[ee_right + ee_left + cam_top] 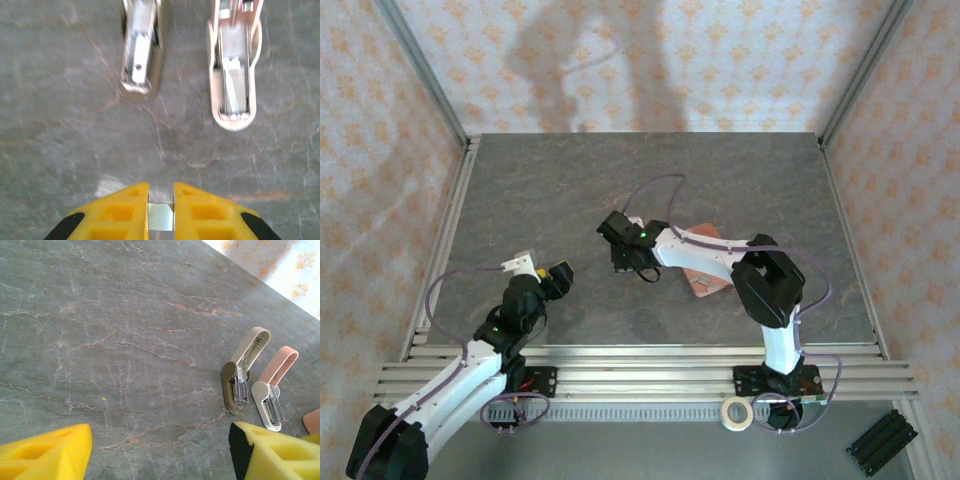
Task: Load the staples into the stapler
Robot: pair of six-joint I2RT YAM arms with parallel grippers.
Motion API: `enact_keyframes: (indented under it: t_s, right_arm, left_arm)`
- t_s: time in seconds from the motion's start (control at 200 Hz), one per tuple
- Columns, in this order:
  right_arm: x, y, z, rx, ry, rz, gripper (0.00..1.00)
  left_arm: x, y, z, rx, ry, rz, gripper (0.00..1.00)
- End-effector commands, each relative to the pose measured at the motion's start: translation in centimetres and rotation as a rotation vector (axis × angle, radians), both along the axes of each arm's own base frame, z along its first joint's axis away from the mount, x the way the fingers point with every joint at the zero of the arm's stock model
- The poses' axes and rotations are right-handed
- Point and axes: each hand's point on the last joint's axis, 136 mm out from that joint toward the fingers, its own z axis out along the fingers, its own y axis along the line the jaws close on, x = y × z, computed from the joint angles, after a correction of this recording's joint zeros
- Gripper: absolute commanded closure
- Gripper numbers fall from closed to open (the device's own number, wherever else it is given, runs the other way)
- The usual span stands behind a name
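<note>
The right tool (160,195) is clamped together on a small silvery block of staples (160,218) over the grey tabletop (50,130). Beyond its tips two open staplers lie side by side: the pink and white stapler (232,75) and a beige stapler (140,45). The block is thin, so I think it may tilt or slip at the narrow channel, or enter the wrong stapler. The left tool (161,440) stands apart and holds nothing.
</note>
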Motion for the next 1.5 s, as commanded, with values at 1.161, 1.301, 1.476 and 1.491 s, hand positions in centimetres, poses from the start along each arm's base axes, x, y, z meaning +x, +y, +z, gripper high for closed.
enact_keyframes:
  t_s: [1.161,1.301,1.476,1.491]
  right_arm:
    - [8.2,2.9,-1.9,0.019,-0.161,-0.123,0.84]
    - [8.2,2.7,-2.2,0.011,-0.156,-0.127,0.84]
    - [8.1,2.4,-2.6,-0.005,-0.152,-0.132,0.84]
    - [8.1,2.3,-2.6,-0.005,-0.151,-0.133,0.84]
  left_arm:
    - [0.7,0.8,-0.8,0.142,0.005,-0.008,0.26]
    - [0.7,0.8,-0.9,0.143,0.008,-0.009,0.26]
    - [0.6,0.8,-1.0,0.144,0.010,-0.010,0.26]
    - [0.6,0.8,-1.0,0.145,0.010,-0.009,0.26]
